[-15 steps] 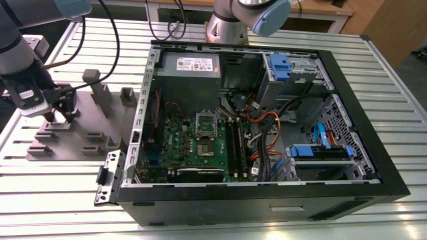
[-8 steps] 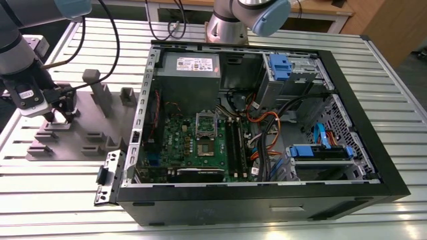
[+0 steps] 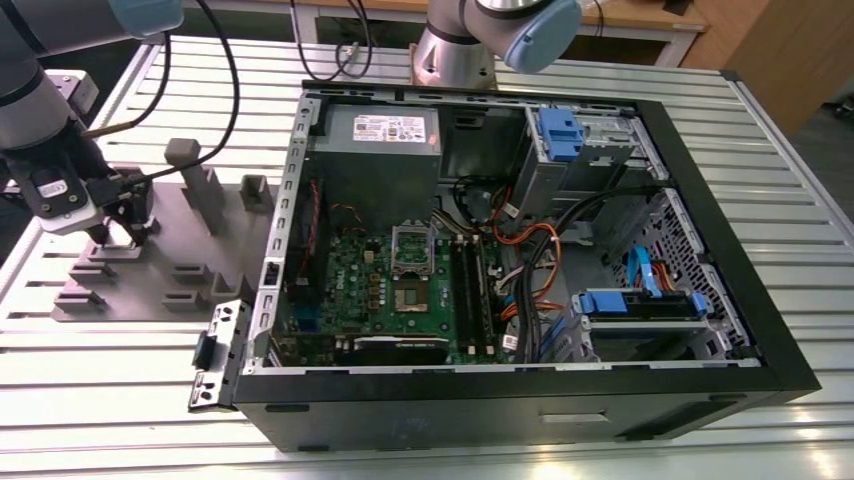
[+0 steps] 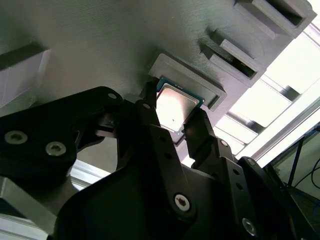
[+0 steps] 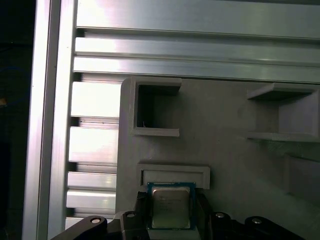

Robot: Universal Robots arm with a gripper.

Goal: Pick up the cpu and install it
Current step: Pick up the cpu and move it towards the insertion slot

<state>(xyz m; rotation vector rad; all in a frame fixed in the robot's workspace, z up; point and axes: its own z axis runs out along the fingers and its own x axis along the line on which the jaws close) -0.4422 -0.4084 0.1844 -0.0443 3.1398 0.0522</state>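
The cpu (image 4: 174, 104) is a small square chip with a silvery top and thin rim, and it sits between my two dark fingers (image 4: 150, 112). My gripper (image 4: 175, 114) is shut on its edges, just off the shallow square pocket (image 4: 200, 82) of the grey fixture. In the first wrist view the cpu (image 5: 171, 207) lies just outside that pocket's rim (image 5: 173, 172), with the gripper (image 5: 171, 212) clamped on either side. In the exterior view my gripper (image 3: 118, 235) hangs over the grey fixture (image 3: 147, 285) at the far left. The green motherboard (image 3: 387, 290) with its socket (image 3: 411, 295) lies inside the open computer case.
The black open case (image 3: 534, 395) stands on the slatted aluminium table (image 3: 120, 390), to the exterior view's right of the fixture. Upright grey posts (image 3: 200, 185) rise from the fixture near my gripper. Cables and blue drive brackets (image 3: 641, 305) fill the case's right half. A second arm's base (image 3: 454, 50) stands behind the case.
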